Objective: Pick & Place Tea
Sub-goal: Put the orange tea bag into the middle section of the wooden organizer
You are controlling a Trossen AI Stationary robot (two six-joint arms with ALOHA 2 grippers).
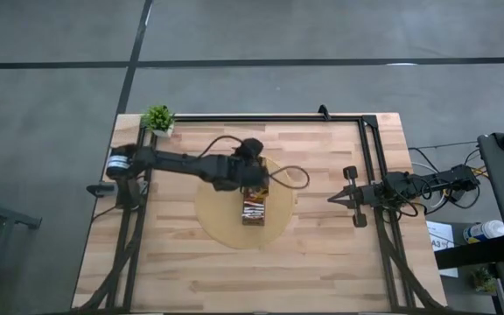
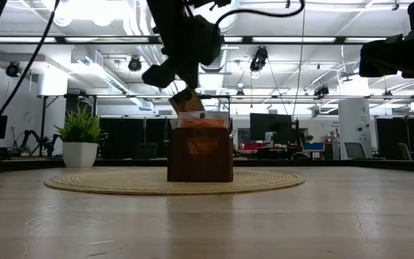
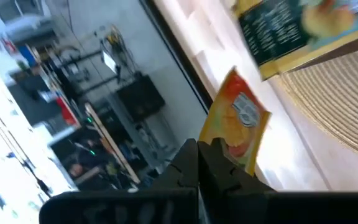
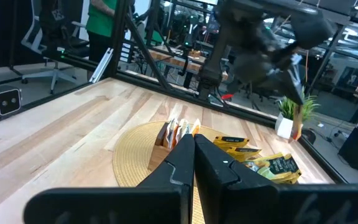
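Left hand (image 2: 184, 92) pinches an orange tea sachet (image 3: 240, 118) above the brown box (image 2: 200, 153) on the round mat (image 1: 213, 214), frame centre. Right hand (image 1: 335, 199), fingers closed, empty, waits at worktop's right.

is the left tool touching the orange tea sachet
Touching. The left wrist view shows the left tool shut on the orange sachet's lower edge, holding it off the table.
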